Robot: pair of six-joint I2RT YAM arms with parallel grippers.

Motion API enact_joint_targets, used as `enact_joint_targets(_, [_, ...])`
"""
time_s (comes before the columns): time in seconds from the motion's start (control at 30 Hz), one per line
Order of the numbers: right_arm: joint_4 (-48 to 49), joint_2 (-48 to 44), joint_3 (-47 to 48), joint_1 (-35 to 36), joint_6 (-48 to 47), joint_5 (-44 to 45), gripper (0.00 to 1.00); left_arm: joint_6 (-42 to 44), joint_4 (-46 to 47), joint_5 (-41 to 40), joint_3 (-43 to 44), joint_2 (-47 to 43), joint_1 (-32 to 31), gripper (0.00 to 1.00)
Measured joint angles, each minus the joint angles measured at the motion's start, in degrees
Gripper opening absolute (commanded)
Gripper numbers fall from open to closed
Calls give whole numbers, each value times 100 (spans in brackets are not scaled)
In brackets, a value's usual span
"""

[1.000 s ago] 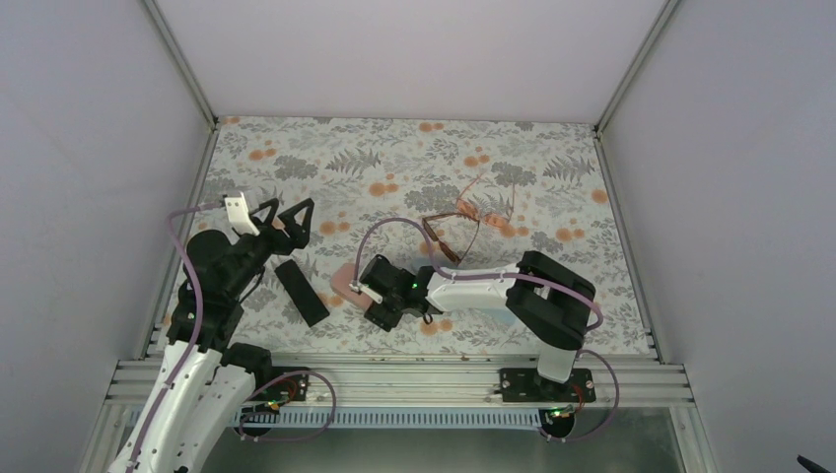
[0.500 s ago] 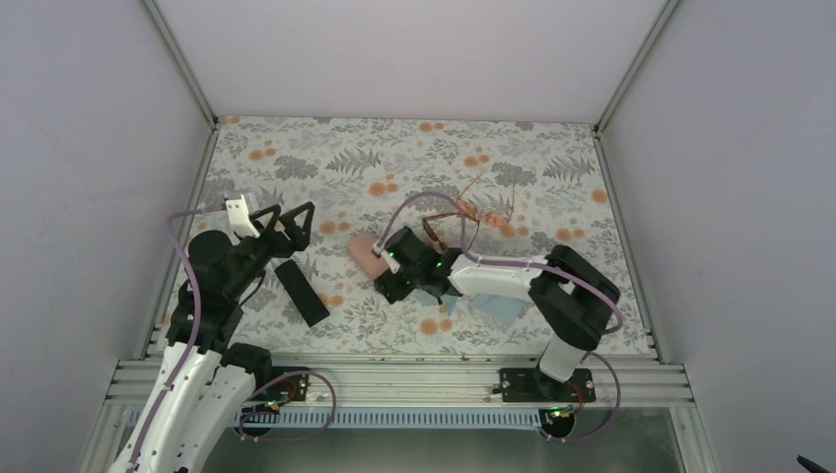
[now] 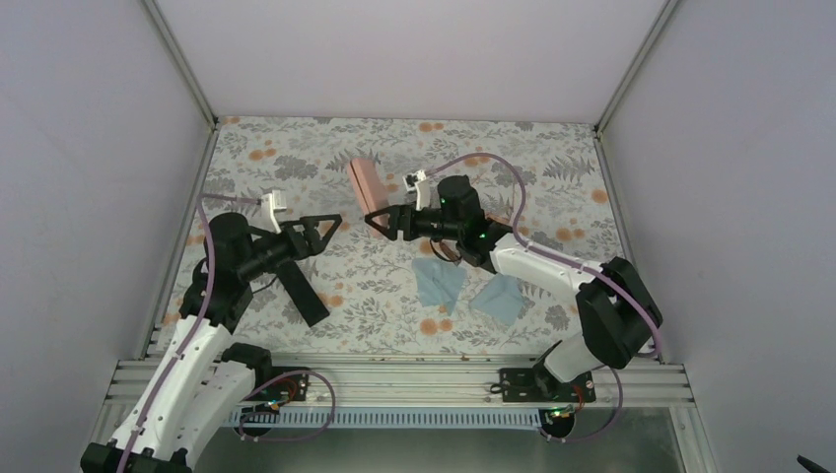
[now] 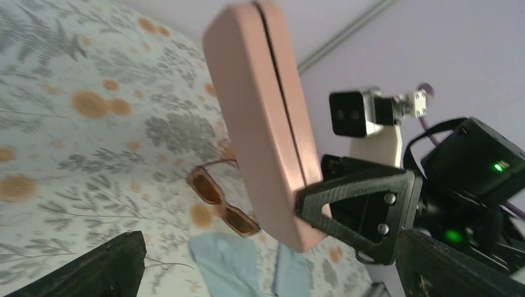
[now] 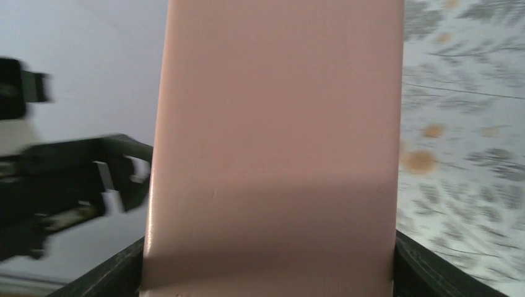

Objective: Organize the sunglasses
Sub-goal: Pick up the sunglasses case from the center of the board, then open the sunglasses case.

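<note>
Left gripper (image 3: 325, 235): jaws fully apart, empty, aimed right at the pink case (image 3: 365, 184). Case is off the table, long axis near upright, lower end clamped in the right gripper (image 3: 386, 219). Dark brown sunglasses (image 4: 221, 199) lie flat on the table beneath, beside the blue cloths (image 3: 439, 281) (right arm nearer). Pale pair not discernible.

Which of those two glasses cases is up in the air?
The pink case: the right gripper clamps one end and holds it aloft. The black case lies flat on the table.
</note>
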Motion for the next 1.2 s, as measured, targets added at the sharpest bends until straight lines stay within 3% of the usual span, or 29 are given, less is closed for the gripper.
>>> enact_joint_targets(0.13, [634, 4, 136, -26, 809, -916, 60, -275, 273, 538, -11, 9, 0, 100])
enact_joint_targets(0.4, [2256, 68, 221, -24, 2238, -2284, 60, -1438, 1788, 1300, -361, 55, 0, 100])
enact_joint_targets(0.87, [2787, 214, 472, 323, 2782, -2677, 58, -2474, 3528, 1506, -361, 431, -35, 100])
enact_joint_targets(1.2, [2761, 212, 472, 352, 2804, -2669, 60, -2734, 3836, 1499, -363, 535, -44, 74])
